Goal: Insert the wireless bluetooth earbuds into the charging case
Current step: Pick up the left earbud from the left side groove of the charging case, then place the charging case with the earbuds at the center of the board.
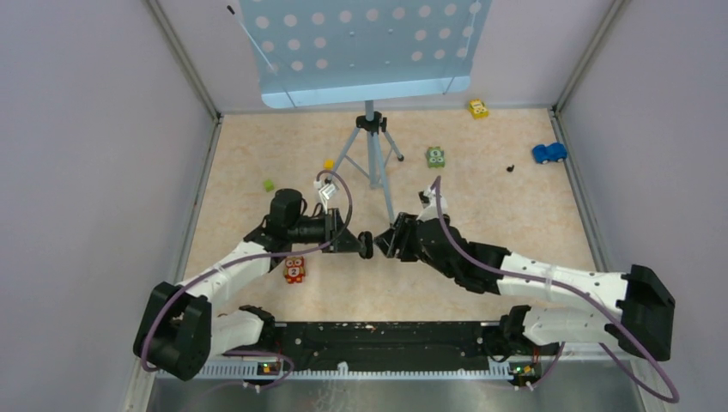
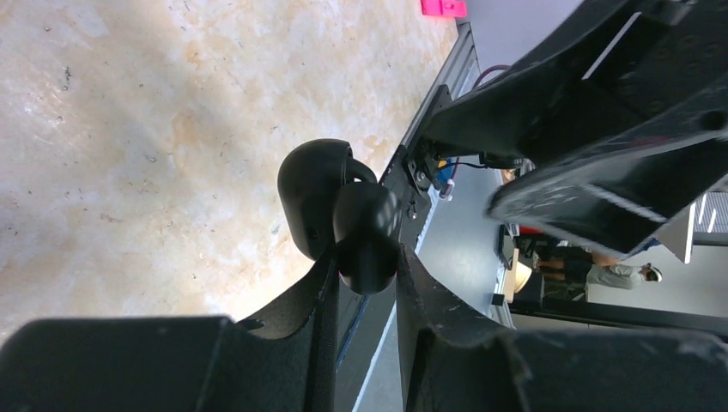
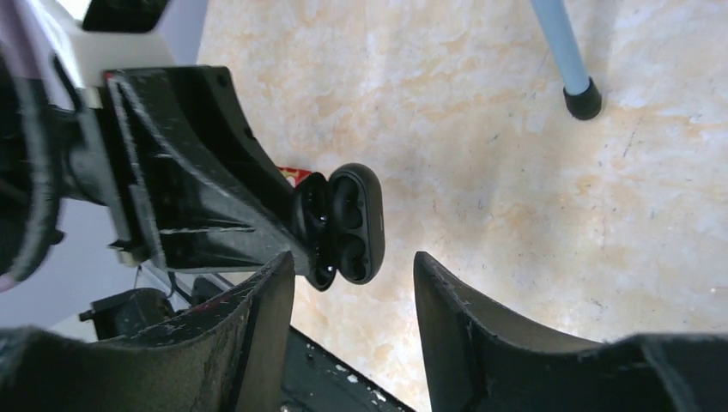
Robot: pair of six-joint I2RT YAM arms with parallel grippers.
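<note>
My left gripper (image 1: 364, 245) is shut on the charging case (image 1: 367, 244), a small black oval case, and holds it above the table with its lid open. In the left wrist view the case (image 2: 313, 193) sits between my fingertips (image 2: 324, 283). In the right wrist view the open case (image 3: 359, 219) shows two dark cavities; I cannot tell whether anything is in them. My right gripper (image 1: 385, 241) is open and empty, right in front of the case, its jaws apart (image 3: 354, 262). One tiny black earbud (image 1: 510, 168) lies on the table left of the blue car. The other earbud is not in view.
A tripod (image 1: 372, 154) holding a blue perforated board (image 1: 360, 43) stands mid-table; its foot (image 3: 584, 99) shows in the right wrist view. Toys lie around: a blue car (image 1: 549, 153), a green block (image 1: 435, 156), a yellow toy (image 1: 478, 108) and an orange block (image 1: 294, 269).
</note>
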